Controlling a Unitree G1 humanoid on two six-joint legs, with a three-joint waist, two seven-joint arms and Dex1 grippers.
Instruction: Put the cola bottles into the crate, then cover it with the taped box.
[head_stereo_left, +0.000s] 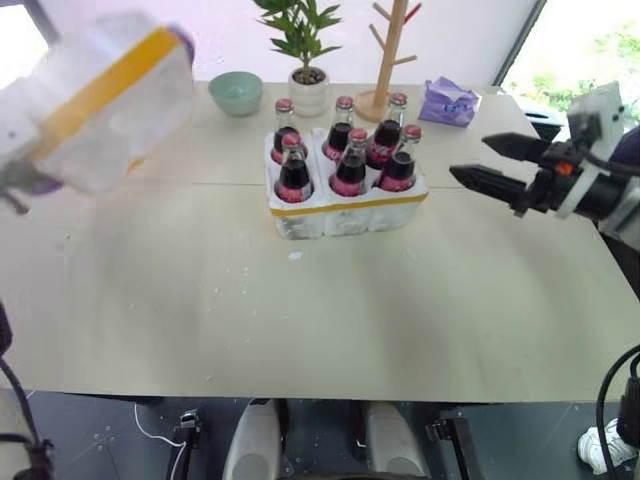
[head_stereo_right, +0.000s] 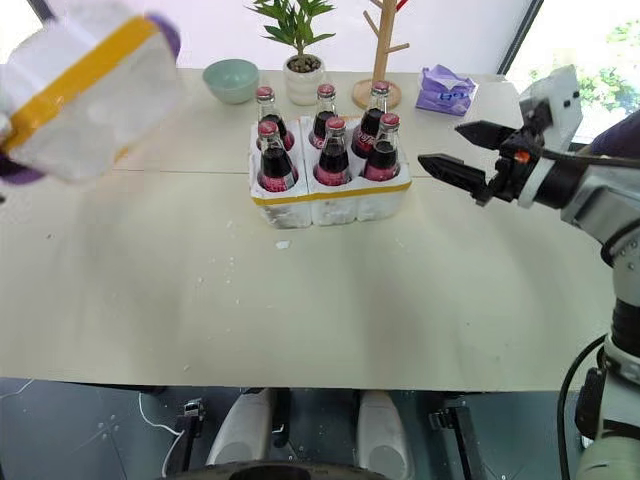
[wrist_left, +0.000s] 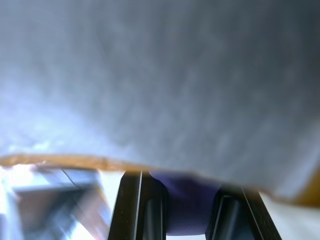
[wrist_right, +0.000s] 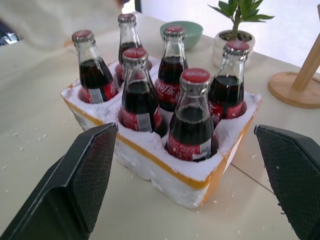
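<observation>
Six red-capped dark cola bottles (head_stereo_left: 345, 150) stand in the low white styrofoam crate (head_stereo_left: 345, 212). Tall yellow-taped styrofoam box (head_stereo_left: 105, 100) hangs clamped in the left gripper (wrist_left: 177, 212), up-left of the crate; right gripper (head_stereo_right: 462, 148) gapes beside the crate's right.

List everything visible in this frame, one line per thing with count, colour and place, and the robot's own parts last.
cola bottles: six, dark with red caps and labels, all standing in the crate's wells.
crate: one, white with a yellow band, mid-table.
taped box: one, white with a yellow band, held up above the table's left side.
table: one, pale beige.
bowl: one, pale green, far edge.
potted plant: one, green in a white pot, beside the bowl.
wooden stand: one, light wood, behind the bottles.
purple packet: one, far right.
left gripper: shut on the taped box.
right gripper: open, right of the crate.
</observation>
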